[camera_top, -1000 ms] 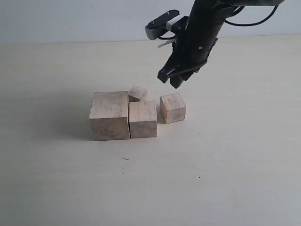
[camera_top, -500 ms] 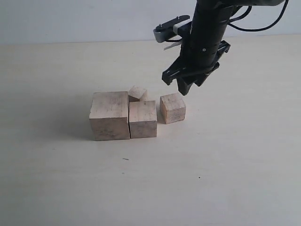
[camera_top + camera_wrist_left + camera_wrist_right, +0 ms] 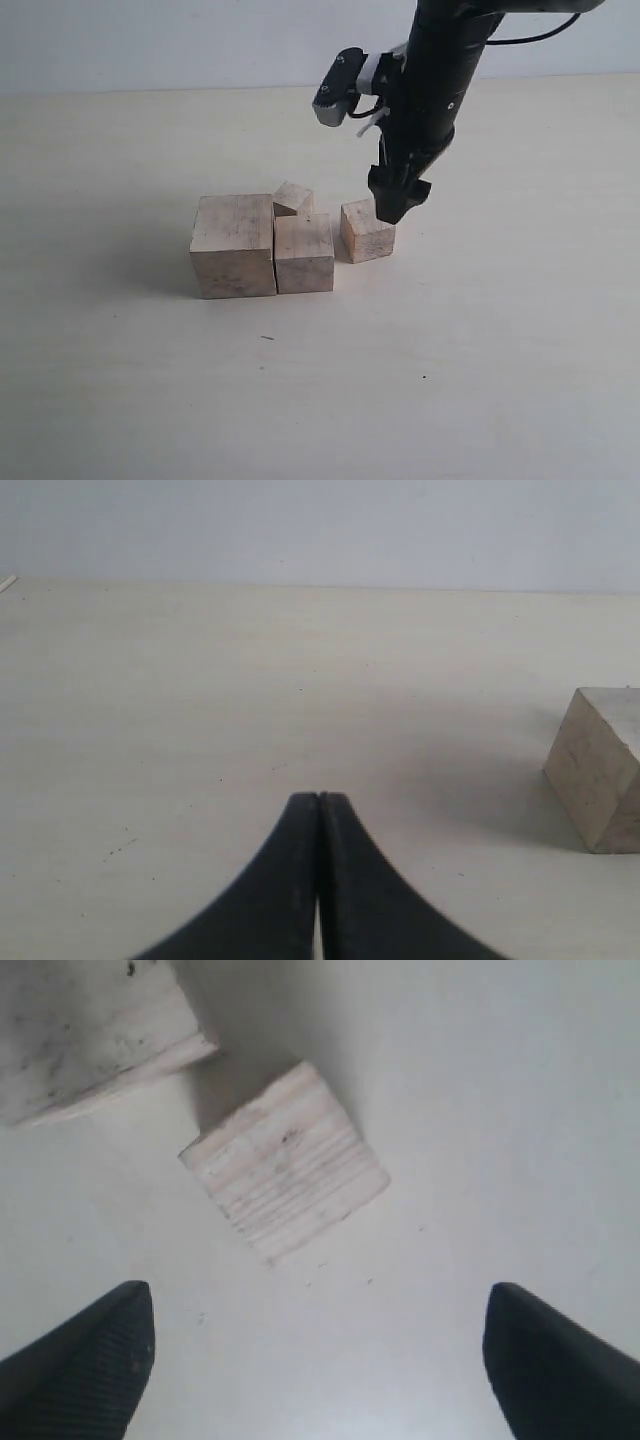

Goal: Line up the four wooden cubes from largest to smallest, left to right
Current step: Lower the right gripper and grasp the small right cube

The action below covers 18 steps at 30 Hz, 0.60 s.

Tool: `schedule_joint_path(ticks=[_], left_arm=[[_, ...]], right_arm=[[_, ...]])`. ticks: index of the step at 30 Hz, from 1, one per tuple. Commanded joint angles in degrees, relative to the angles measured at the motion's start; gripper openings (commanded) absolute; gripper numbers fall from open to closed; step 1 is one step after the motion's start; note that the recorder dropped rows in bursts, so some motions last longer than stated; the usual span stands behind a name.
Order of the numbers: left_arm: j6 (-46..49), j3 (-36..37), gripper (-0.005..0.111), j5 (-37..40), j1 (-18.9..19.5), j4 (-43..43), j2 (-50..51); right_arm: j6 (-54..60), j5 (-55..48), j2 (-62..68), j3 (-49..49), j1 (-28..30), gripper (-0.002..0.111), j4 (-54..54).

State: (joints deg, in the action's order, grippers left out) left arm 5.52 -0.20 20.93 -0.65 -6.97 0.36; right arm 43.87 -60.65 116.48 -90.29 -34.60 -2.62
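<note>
Pale tabletop (image 3: 500, 350), right arm (image 3: 432, 90) pointing down, jaws wide by rightmost cube (image 3: 365, 235)

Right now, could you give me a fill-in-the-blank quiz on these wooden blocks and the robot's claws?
The table holds ___ wooden cubes. In the exterior view, the largest cube stands at the group's ___ end. The left gripper is ___. The right gripper is ___.
Missing words: four; left; shut; open.
</note>
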Motion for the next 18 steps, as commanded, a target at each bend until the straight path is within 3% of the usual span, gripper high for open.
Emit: schedule_joint_path(ticks=[1, 13, 18], left_arm=[[-0.05, 0.2, 0.0, -0.65, 0.18, 0.06, -0.36], [-0.05, 0.2, 0.0, -0.65, 0.18, 0.06, -0.36], [-0.05, 0.2, 0.0, -0.65, 0.18, 0.06, -0.36]], right_arm=[[10.03, 4.3, -0.5, 0.15, -0.05, 0.084, 0.04], [12.54, 9.71, 0.3, 0.25, -0.05, 0.084, -0.59], [17.84, 9.8, 0.1, 1.47, 0.08, 0.084, -6.24]])
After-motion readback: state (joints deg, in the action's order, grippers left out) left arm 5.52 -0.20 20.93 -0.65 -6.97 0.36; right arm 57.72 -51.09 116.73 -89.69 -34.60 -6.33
